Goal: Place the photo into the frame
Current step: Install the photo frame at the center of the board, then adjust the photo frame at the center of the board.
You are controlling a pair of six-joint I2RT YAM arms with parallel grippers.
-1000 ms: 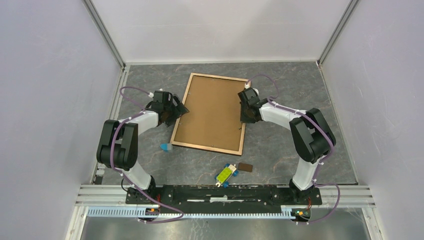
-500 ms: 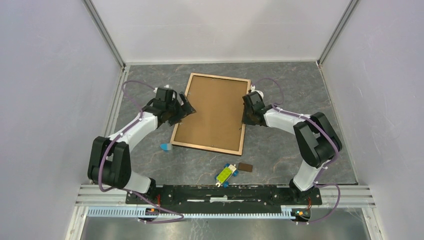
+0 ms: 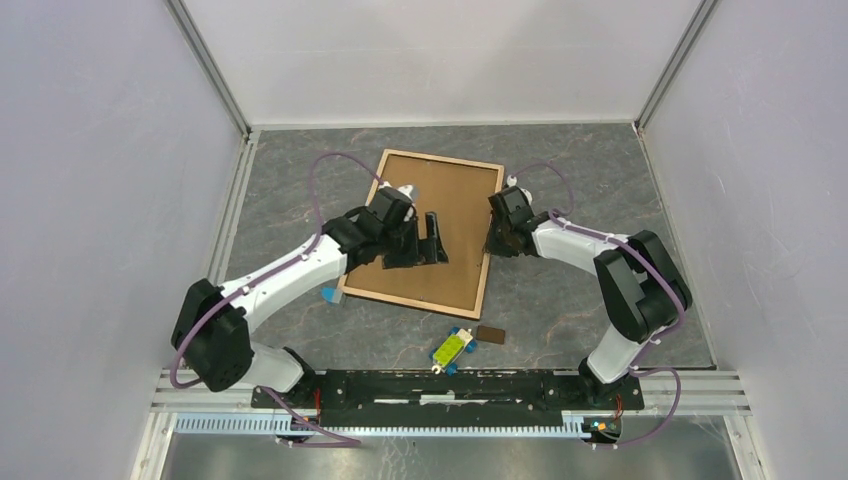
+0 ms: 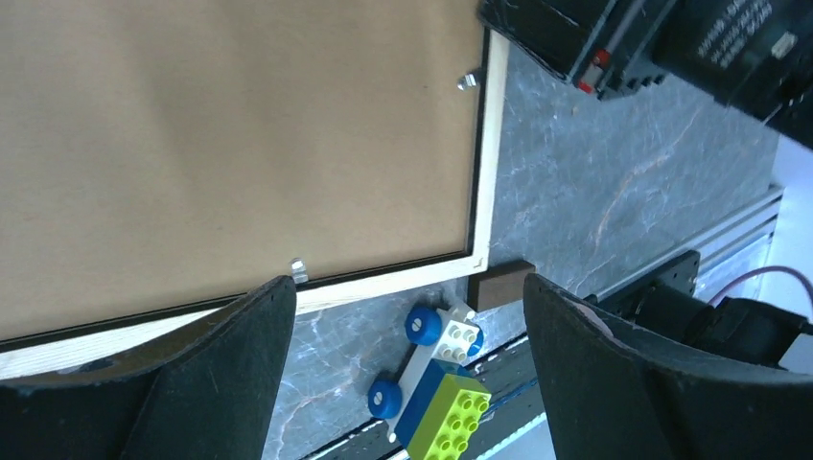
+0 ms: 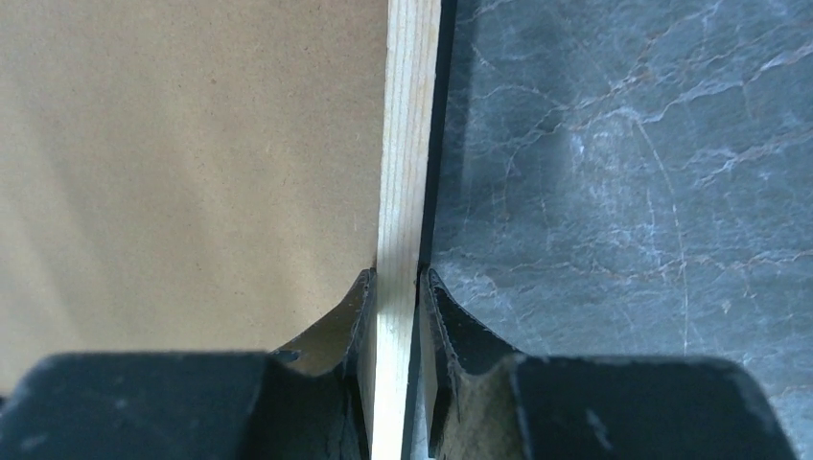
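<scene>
The frame (image 3: 410,300) lies flat on the table, light tan rails up, filled by the plain brown backing board (image 3: 455,195). The photo is not visible in any view. My right gripper (image 3: 492,240) is shut on the frame's right rail; in the right wrist view (image 5: 395,287) both fingers pinch the tan rail (image 5: 407,144). My left gripper (image 3: 433,243) is open and empty above the lower middle of the backing board. In the left wrist view (image 4: 407,383) its fingers stand wide apart over the frame's near corner (image 4: 476,257).
A toy brick car (image 3: 452,349) and a small brown block (image 3: 490,334) lie near the front, just below the frame's corner. A small blue piece (image 3: 331,294) lies by the frame's lower left corner. Two metal tabs (image 4: 298,269) sit on the frame's inner edge. Walls enclose three sides.
My left arm has swung right, from outside the frame's left rail to over the backing board. The frame has shifted slightly. My right gripper stays on the right rail.
</scene>
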